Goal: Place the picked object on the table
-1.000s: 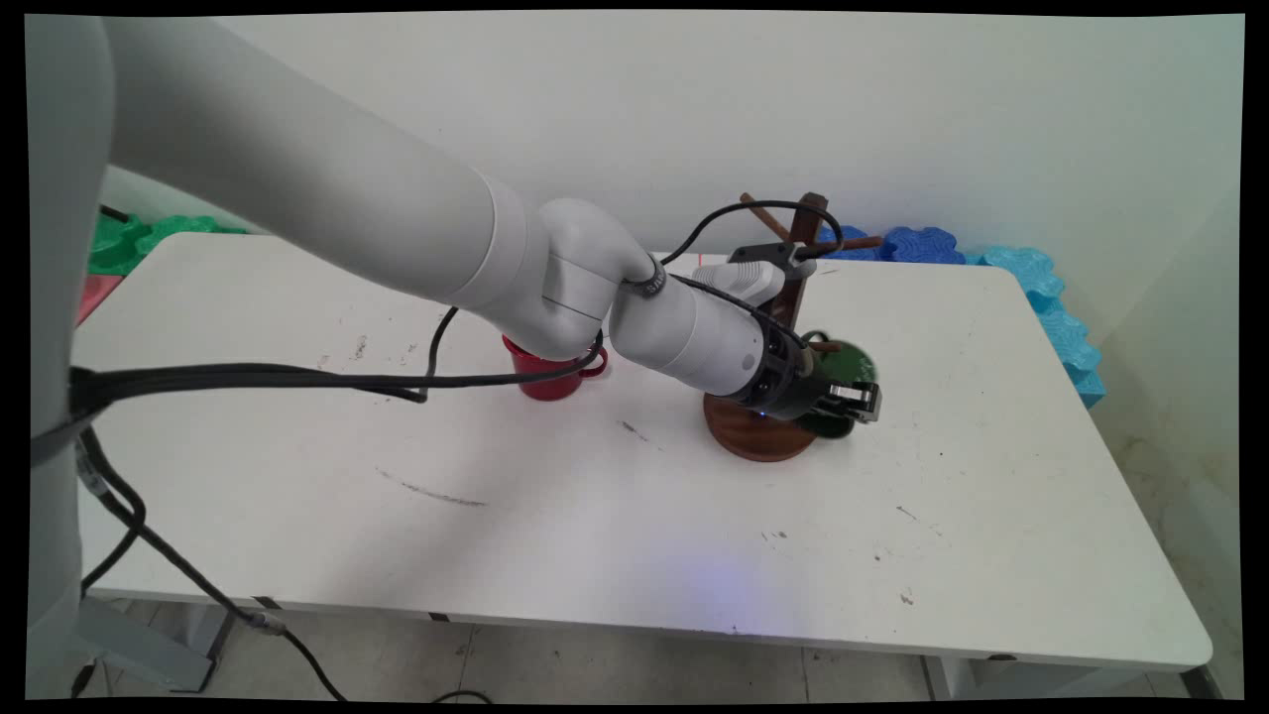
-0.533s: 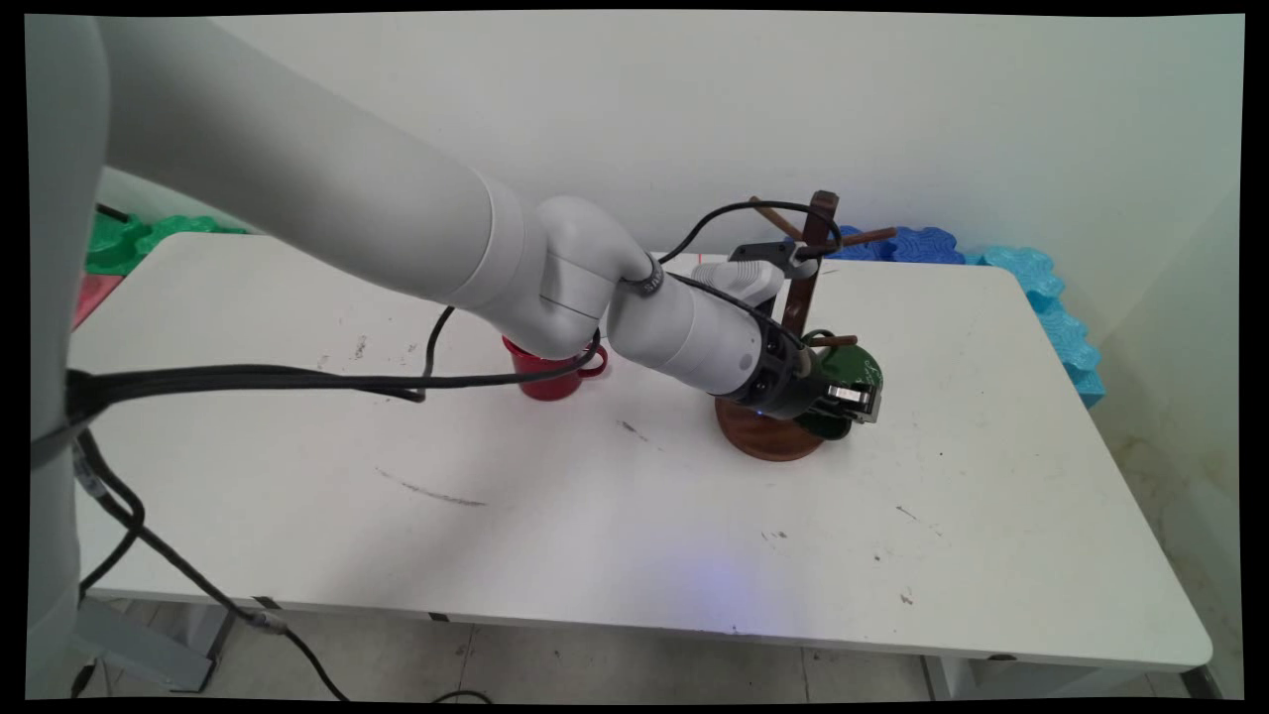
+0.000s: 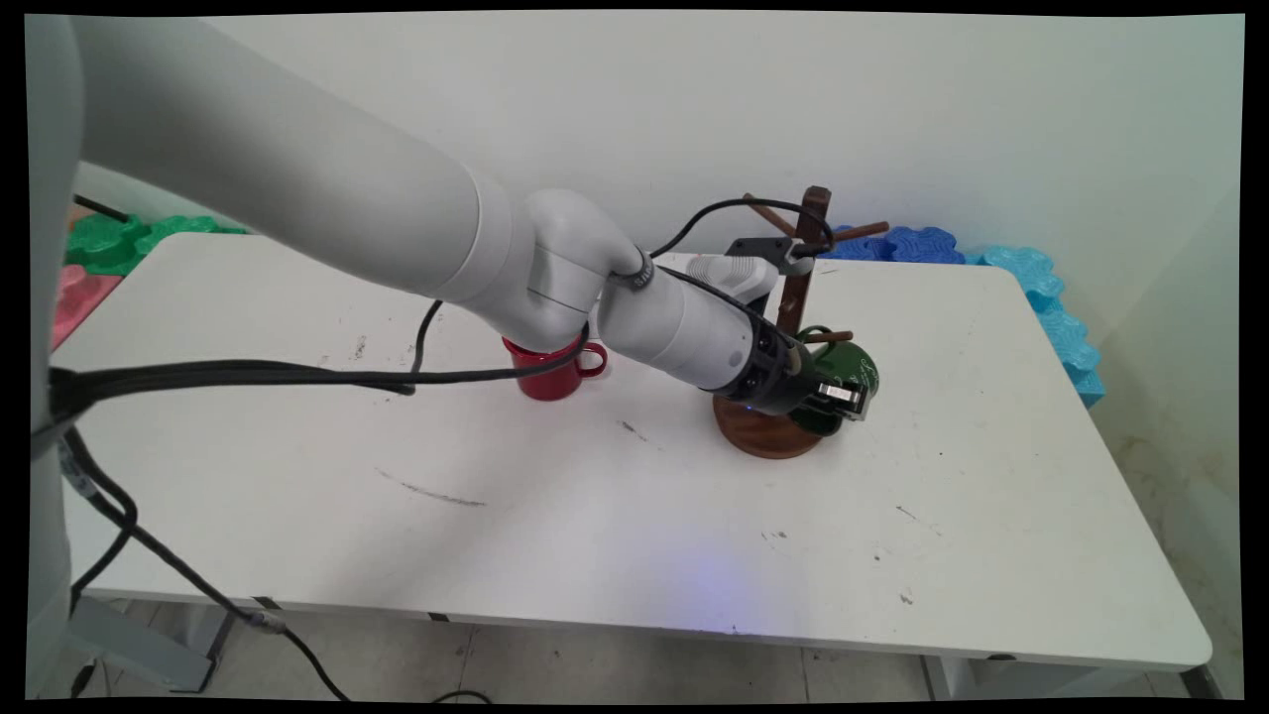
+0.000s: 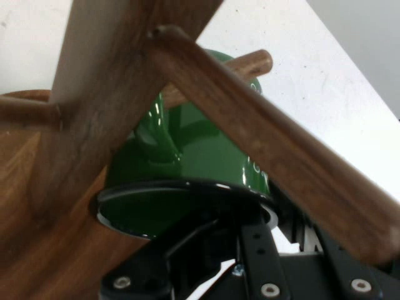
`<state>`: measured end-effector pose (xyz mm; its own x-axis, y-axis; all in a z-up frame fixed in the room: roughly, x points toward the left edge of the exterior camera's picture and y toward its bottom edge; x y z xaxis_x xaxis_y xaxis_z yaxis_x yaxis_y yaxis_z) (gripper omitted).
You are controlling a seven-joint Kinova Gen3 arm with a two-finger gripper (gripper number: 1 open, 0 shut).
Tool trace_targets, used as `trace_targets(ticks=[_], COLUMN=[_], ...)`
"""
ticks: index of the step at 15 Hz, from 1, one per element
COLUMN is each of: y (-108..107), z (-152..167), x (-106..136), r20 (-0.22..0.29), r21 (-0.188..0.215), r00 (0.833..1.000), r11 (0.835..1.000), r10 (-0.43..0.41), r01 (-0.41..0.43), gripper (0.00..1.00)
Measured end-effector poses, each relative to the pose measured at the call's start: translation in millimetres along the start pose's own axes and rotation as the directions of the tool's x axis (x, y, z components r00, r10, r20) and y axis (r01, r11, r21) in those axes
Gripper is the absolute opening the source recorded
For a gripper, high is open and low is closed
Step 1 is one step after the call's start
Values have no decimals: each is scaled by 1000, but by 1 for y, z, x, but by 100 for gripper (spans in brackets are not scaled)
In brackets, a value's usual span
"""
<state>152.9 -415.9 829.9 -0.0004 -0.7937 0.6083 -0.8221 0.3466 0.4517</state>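
Hand [image 3: 841, 397] is clenched on the rim of a green mug [image 3: 845, 369], handle hooked over a peg of the wooden mug stand [image 3: 769, 434] on the bench [image 3: 595, 516]. Enamel looks stiff, light, slippery; the rim seems the best hold. Red mug [image 3: 550, 372] stands well apart.

Looks like a robotics lab. White scuffed table [image 3: 555, 516] against a bare wall [image 3: 615, 109]. Coloured foam floor mats [image 3: 1041, 288] edge its far side.

A glossy green mug [image 4: 206, 156] (black rim) hangs tilted by its handle on a low peg of the wooden mug tree [image 3: 798, 297].
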Motion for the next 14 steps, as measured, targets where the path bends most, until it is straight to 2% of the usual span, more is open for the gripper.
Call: trace_targets(ticks=[7, 14], y=[-4, 0], z=[-12, -22], x=[5, 10], r20=[0, -2], r21=[0, -13], r00=[998, 996], r11=[998, 996], r10=[64, 89], r01=[-64, -89], gripper=[0, 0])
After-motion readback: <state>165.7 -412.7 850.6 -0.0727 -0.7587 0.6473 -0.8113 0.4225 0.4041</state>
